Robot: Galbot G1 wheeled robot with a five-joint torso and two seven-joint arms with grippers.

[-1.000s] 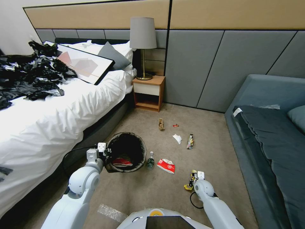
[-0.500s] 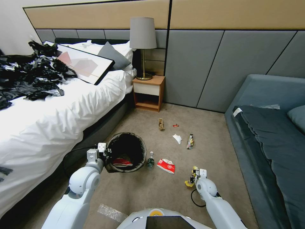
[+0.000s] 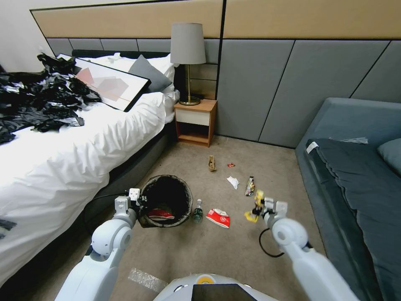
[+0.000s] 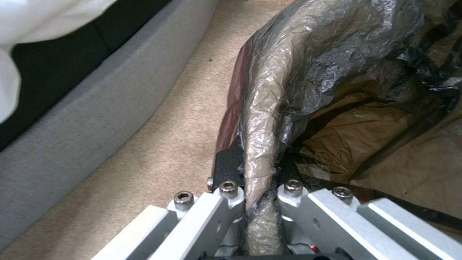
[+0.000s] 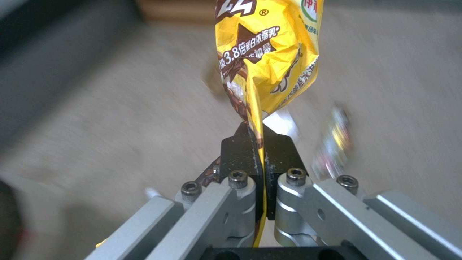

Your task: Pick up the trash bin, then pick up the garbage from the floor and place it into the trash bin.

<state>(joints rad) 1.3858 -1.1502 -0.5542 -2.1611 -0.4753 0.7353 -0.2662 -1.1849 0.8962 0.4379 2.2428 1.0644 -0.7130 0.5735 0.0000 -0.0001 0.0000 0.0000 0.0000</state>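
While the right end effector (image 3: 260,207) pinches a yellow snack wrapper (image 5: 267,61) tight between its black pads, up off the carpet (image 3: 234,259) and a bit right of the red-and-white carton (image 3: 218,218), the left end effector (image 4: 260,187) is clamped flat on the trash bin (image 3: 166,200) rim, black liner (image 4: 337,65) squished in the grip. That bin stands upright beside the bed (image 3: 75,142), with a second carton (image 3: 160,213) inside it. A clear bottle (image 3: 198,211) lies just beside the bin's right edge.

Room-wise, there's an open strip of carpet between the bed and the blue sofa (image 3: 359,175). Farther out lie a white tissue (image 3: 233,182), another wrapper (image 3: 250,186), a brown scrap (image 3: 212,163) and a tiny red bit (image 3: 231,165), short of the nightstand (image 3: 195,121).

The wrapper has Chinese print plus "3.8"; its top is cut off in the right wrist view. I can't read the bottle label. The floor behind the wrapper is blurred.
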